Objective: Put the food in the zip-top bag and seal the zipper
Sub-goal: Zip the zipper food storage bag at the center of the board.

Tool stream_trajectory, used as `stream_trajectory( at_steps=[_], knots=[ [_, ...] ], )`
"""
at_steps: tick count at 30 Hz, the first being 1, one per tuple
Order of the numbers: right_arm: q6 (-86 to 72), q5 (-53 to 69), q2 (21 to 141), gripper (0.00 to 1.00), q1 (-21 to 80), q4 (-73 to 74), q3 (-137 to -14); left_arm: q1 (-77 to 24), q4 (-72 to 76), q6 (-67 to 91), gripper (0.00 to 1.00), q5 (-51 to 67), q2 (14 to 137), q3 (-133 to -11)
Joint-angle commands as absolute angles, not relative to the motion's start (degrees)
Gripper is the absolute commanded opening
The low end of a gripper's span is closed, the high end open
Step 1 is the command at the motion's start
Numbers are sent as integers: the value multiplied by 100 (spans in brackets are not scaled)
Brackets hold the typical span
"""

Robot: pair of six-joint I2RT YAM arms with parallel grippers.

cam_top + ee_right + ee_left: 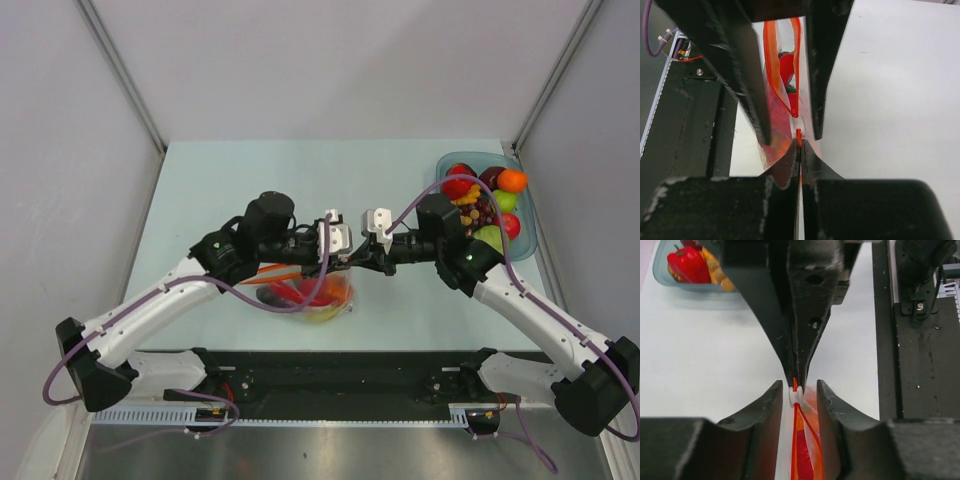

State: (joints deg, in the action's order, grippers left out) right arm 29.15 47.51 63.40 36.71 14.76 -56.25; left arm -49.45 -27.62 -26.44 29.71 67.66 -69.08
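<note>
Right fingers (782, 172) pinch the zipper (797, 70); left fingers (765, 415) straddle its white slider (796, 397).

1 zip-top bag (335, 295) is seen, with 1 zipper (797, 70) and 1 white slider (796, 397) on it. 1 blue tray (527, 250) is counted; about 8 pieces of food (512, 181) are made out in it, while those inside the bag cannot be counted. 2 grippers are shown: left gripper (799, 395), right gripper (800, 149).
</note>
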Motion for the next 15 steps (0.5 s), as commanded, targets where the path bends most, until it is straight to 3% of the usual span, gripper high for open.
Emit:
stream_trajectory(
  at_steps=[1, 3, 6, 15],
  knots=[
    [2944, 4772, 6187, 0, 3709, 1107, -5660, -4983, -2592, -2689, 34, 2734, 6899, -6961],
    [2962, 4773, 6196, 0, 3709, 1107, -5660, -4983, -2732, -2751, 21, 2725, 6935, -6996],
    [2997, 4711, 6179, 0, 3700, 1142, -5660, -4983, -2979, -2865, 10, 2681, 6847, -6926],
    [3138, 4693, 6205, 0, 3165, 1231, -5660, -4721, -3541, -3050, 8, 2259, 6153, -6320]
  ],
)
